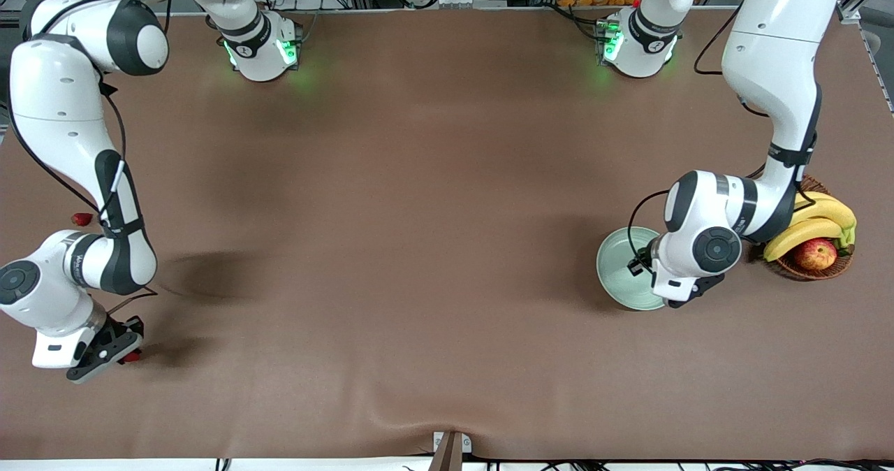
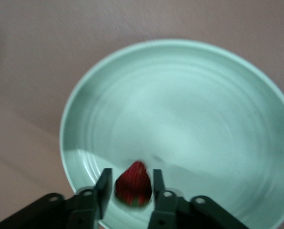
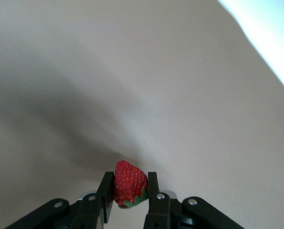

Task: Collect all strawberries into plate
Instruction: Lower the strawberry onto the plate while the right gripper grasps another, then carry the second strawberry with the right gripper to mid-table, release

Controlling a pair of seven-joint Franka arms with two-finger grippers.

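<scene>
The right gripper (image 1: 115,356), at the right arm's end of the table and low over the brown table (image 1: 419,247), pinches a strawberry (image 3: 129,183) between its two fingers (image 3: 105,195), the green cap toward the wrist; the berry's red edge just shows beside the fingers in the front view, and this grip on the fruit's flanks suits carrying it without crushing. A second strawberry (image 1: 82,219) lies loose on the cloth, farther from the front camera than that gripper and in full view beside the right arm's forearm, apparently the one left to fetch. The plate (image 1: 614,261) sits toward the left arm's end, directly beneath the left gripper (image 2: 130,191), whose fingers (image 2: 104,188) are letting go of a third strawberry (image 2: 133,185) over the dish's inner floor near its rim; holding it low above the plate should let a release drop it without rolling off. A basket (image 1: 831,268) holding bananas (image 1: 814,219) and an apple (image 1: 816,253) stands just beside the left arm's wrist, apart from the plate.
</scene>
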